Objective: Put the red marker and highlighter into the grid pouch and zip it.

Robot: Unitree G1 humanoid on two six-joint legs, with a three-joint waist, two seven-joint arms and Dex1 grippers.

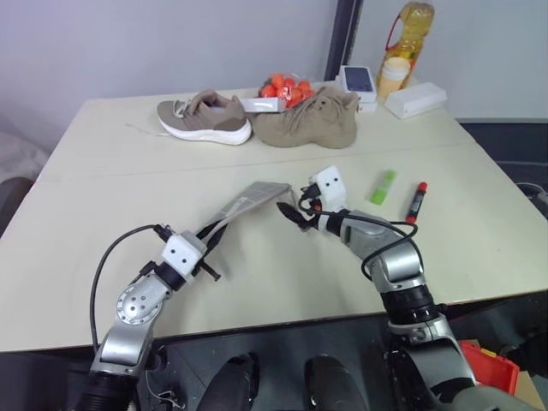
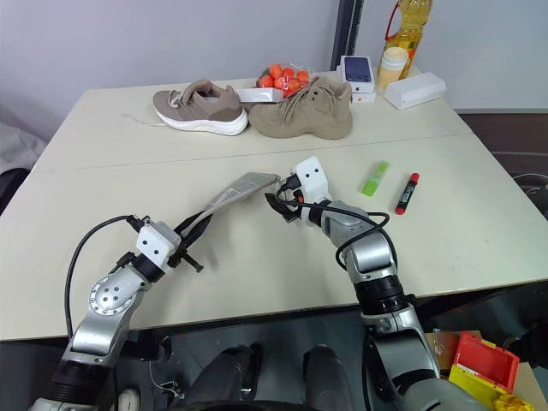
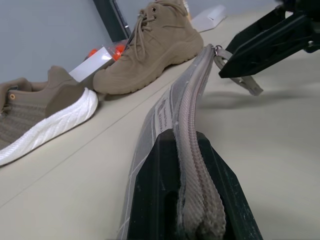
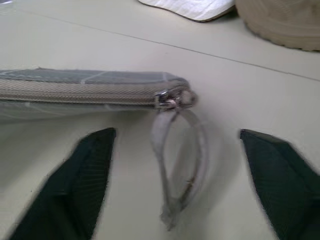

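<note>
My left gripper (image 1: 211,235) is shut on the near end of the grid pouch (image 1: 253,198), a grey fabric pouch with white lines, and holds it edge-up and tilted off the table. In the left wrist view the two black fingers (image 3: 150,200) clamp its zipper edge (image 3: 190,110). The slider and its loop pull (image 4: 180,150) sit at the far end. My right gripper (image 1: 288,211) is open there, and the loop hangs free between its fingers (image 4: 75,190). The light green highlighter (image 1: 383,187) and the red marker (image 1: 417,202) lie side by side on the table, right of the right gripper.
At the back of the cream table (image 1: 282,274) stand a low tan shoe (image 1: 205,118) and a tan boot (image 1: 308,120). Behind them are a bag of orange balls (image 1: 287,88), a white device (image 1: 357,81), a white box (image 1: 415,99) and an oil bottle (image 1: 409,34).
</note>
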